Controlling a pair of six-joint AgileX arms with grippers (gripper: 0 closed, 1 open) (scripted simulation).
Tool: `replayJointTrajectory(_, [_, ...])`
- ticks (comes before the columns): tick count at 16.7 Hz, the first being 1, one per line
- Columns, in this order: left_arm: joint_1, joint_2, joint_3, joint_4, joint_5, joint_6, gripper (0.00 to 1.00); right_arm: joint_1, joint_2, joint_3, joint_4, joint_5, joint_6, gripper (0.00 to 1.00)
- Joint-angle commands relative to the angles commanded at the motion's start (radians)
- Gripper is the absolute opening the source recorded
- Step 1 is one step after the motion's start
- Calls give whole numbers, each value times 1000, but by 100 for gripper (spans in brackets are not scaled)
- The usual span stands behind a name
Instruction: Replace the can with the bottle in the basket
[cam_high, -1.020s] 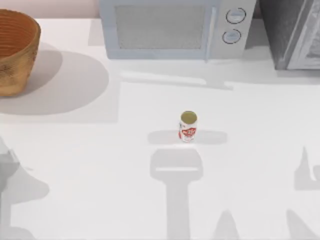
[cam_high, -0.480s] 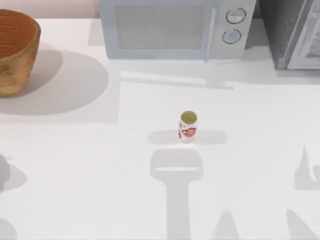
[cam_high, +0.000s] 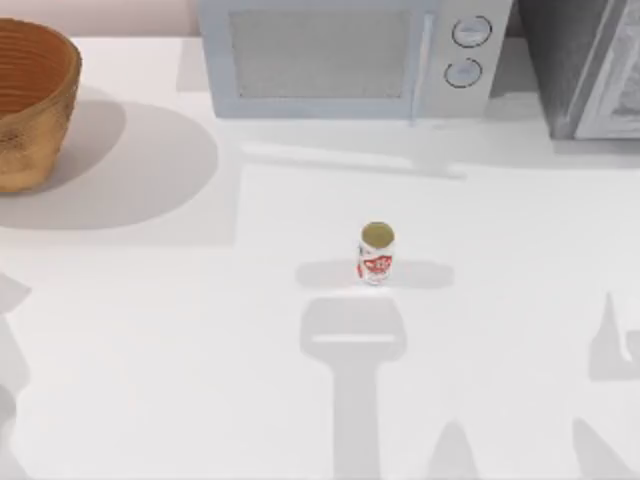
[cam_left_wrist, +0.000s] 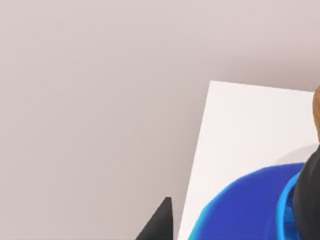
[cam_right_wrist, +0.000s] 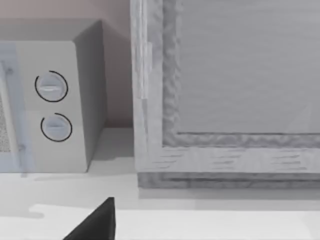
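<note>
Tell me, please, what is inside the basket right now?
The basket sits at the table's far left, cut by the top view's edge. Its visible inner wall is bare ribbed wicker; the bottom is hidden. The can stands mid-table, outside it.

1 can, 1 basket, 1 microwave, 1 grey cabinet, perhaps 1 blue object.

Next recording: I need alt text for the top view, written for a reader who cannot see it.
A small white and red can stands upright alone near the middle of a white table. An orange-brown wicker basket sits at the far left corner, and a pale microwave stands along the back edge with a grey cabinet to its right.
</note>
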Motion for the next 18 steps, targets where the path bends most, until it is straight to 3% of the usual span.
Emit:
replayJointTrajectory(4, [-131, -85, 225, -346, -62, -29, 0, 0, 0, 0, 0, 0, 0, 100])
replayJointTrajectory(8, [-302, -140, 354, -537, -129, -58, 0, 0, 0, 0, 0, 0, 0, 100])
replayJointTrajectory(11, [-377, -159, 392, -576, -160, -71, 0, 0, 0, 0, 0, 0, 0, 100])
replayJointTrajectory(18, [-382, -139, 398, -561, -166, -69, 0, 0, 0, 0, 0, 0, 0, 100])
